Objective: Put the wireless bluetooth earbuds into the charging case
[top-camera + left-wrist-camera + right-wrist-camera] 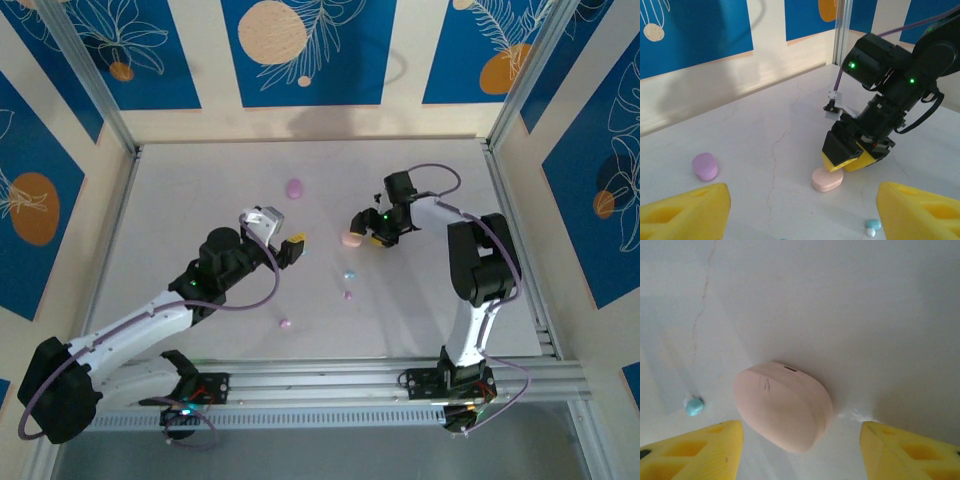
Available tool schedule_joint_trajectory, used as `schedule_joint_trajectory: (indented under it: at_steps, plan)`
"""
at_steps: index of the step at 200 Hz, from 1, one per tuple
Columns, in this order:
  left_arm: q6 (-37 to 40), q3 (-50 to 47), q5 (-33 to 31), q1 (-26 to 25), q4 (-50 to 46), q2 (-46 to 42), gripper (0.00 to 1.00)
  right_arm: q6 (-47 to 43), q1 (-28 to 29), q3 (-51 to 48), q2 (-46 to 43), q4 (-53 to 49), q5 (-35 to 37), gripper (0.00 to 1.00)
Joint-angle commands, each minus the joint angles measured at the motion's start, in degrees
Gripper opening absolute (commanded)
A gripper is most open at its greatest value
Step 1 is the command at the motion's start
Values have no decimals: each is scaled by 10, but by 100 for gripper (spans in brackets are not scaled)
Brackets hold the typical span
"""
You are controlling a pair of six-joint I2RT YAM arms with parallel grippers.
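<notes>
Here we are at the tabletop. The right jaws stand open with one on each side of the pink case, and as far as we can see they touch neither flank. We read that as a straddle, because the case lies shut with its seam and a small dark slot showing. It will have to be gripped or steadied before any bud can go in.

From the left wrist we see the right arm tipped steeply down, with its jaws just above the case. The left jaws are open too, spread wide with nothing between them. They hang back from the pink case and face it, placed, we'd guess, to lend a second hand.

The buds are all out on the tabletop, and none is in a case. The blue bud lies near the pink case on the side toward the arms. It is a tiny rounded bead, pale turquoise, with a whitish bit against it, and the case dwarfs it. The purple bud sits just in front of it. A third bud, pinkish-purple, lies well apart to the left. The purple case rests flat at the far side, away from both arms.
</notes>
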Motion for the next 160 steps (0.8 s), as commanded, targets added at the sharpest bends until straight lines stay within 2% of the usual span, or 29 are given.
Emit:
schedule_joint_trajectory:
  at_steps: [1,33,54,70,89,106,160]
  plan:
    - [-7,-5,-5,7,22,-12,76,-54,-18,30,-45,-50,76,64]
    - [-10,-5,19,7,25,-12,77,-90,-72,73,-36,-63,128,64]
    - [-13,-6,33,8,30,-14,77,-107,-114,107,0,-50,117,64]
    - [-16,-6,41,8,29,-18,78,-113,-135,169,53,-86,99,64]
    - [-17,-6,45,7,23,-25,78,-92,-142,225,106,-134,139,64]
    - [-16,-10,40,8,19,-35,78,-77,-142,236,126,-139,156,64]
    - [-12,-11,34,8,15,-39,78,-73,-119,251,156,-171,164,66]
